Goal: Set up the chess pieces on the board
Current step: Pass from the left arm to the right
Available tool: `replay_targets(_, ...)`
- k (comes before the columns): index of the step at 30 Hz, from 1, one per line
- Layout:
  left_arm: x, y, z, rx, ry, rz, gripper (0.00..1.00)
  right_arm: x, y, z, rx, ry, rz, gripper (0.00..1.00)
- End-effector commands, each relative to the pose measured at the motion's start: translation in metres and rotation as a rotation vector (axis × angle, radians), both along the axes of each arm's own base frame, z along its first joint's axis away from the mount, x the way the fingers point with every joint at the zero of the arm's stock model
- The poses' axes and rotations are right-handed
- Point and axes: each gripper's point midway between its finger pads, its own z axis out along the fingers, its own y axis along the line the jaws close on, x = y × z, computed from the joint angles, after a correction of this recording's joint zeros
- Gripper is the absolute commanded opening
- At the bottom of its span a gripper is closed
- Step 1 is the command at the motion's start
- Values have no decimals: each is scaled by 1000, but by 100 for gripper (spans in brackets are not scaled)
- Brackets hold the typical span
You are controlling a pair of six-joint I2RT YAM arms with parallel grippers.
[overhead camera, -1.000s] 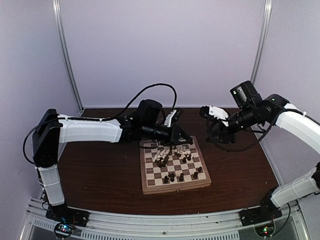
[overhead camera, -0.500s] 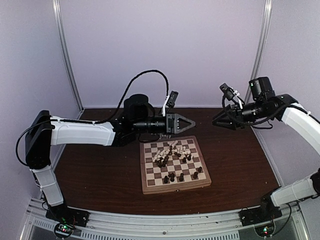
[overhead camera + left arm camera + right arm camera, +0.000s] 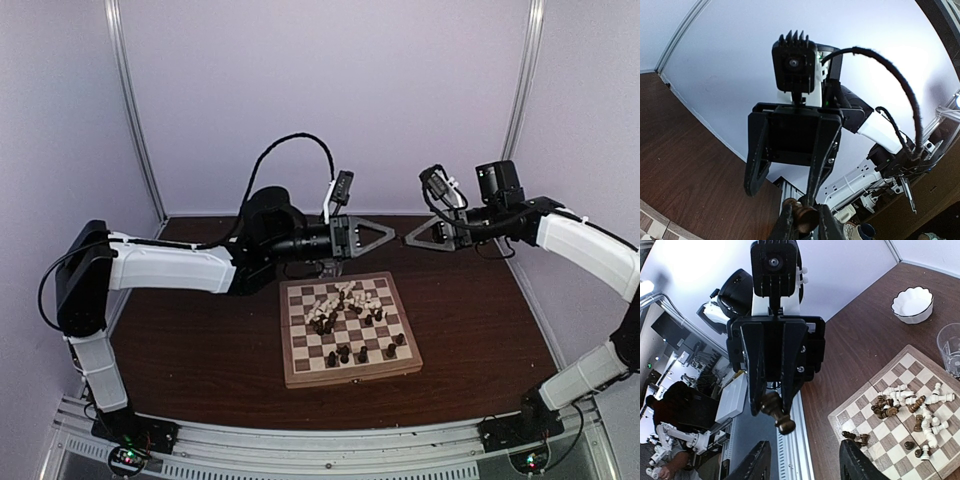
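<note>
While the left tool [image 3: 389, 235] pinches a dark piece [image 3: 777, 413], the open right tool [image 3: 408, 241] faces it.

— Where's your board sitting?
— You're seeing the board [image 3: 349, 372] lying mid-table [image 3: 200, 340], ahead of the arm bases. Pieces [image 3: 342, 300] are lying heaped on its far half, and a few are standing on its near half.
— And above?
— Your left gripper [image 3: 386, 235] and right gripper [image 3: 409, 240] are hanging high over the mid-table, tips facing, close but apart. A piece [image 3: 774, 407] is sitting between the left one's fingers. A glass [image 3: 950, 347] is standing just beside the board, a bowl [image 3: 912, 305] farther off.
</note>
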Motion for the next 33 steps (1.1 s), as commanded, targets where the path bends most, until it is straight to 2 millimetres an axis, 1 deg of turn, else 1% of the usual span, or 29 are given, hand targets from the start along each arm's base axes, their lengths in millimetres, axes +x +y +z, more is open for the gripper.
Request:
replay_targets(1, 1, -1, 14, -66, -19, -17, 6, -3, 12, 16, 73, 34, 65, 49)
replay_targets(8, 2, -3, 11, -62, -13, -19, 6, -10, 20, 22, 94, 36, 103, 46)
replay_targets(15, 3, -4, 8, -61, -9, -18, 6, -12, 21, 22, 94, 36, 104, 43)
replay_targets(20, 5, -4, 6, -63, -6, -8, 6, -12, 21, 19, 92, 39, 102, 33)
replay_targets(28, 10, -7, -1, -55, 4, 10, 6, -15, 18, 20, 91, 25, 91, 25)
replay_targets(31, 13, -8, -4, -52, 10, 22, 7, -17, 18, 20, 91, 21, 89, 20)
replay_targets(33, 14, -8, -6, -48, 14, 29, 9, -18, 17, 19, 90, 18, 86, 16)
